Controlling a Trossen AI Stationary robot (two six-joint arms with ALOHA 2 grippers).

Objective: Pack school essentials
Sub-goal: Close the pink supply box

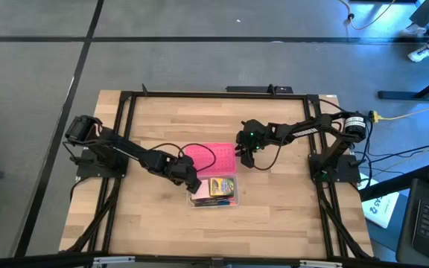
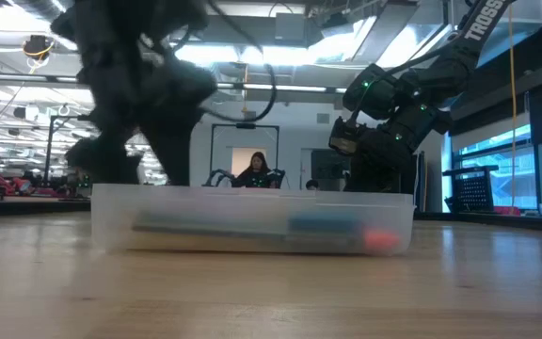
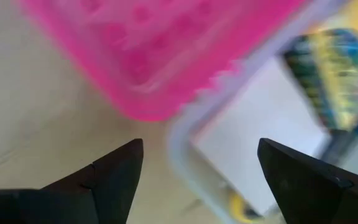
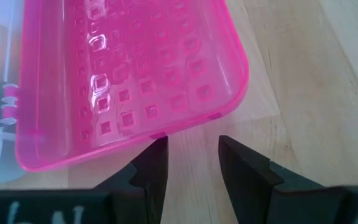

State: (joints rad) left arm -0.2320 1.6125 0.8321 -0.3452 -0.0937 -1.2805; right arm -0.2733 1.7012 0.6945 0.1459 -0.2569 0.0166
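Note:
A clear case (image 1: 214, 191) sits mid-table with its pink lid (image 1: 204, 157) swung open and lying flat on the table on its far side. Inside lie the yellow-green crayon box (image 1: 221, 185), a pale pad (image 3: 253, 134) and a yellow piece (image 3: 238, 206); the low view shows a dark pen (image 2: 205, 227) in it. My left gripper (image 3: 197, 177) is open above the case's left far corner (image 3: 179, 134), one finger on each side of it, apart from it. My right gripper (image 4: 192, 158) is open, pointing slantwise down at the lid's right edge (image 4: 166, 130). My right gripper's one fingertip (image 4: 157, 149) stands right at the pink lid's right edge (image 4: 157, 133); whether it touches, I cannot tell. Nothing lies between its fingers. The lid rests flat on the table.
The bare wooden tabletop (image 1: 274, 216) spreads around the case. A black frame (image 1: 199, 94) runs along the table's edges, with both arm bases at the sides. Beyond the far edge a person (image 2: 256, 169) sits in the room.

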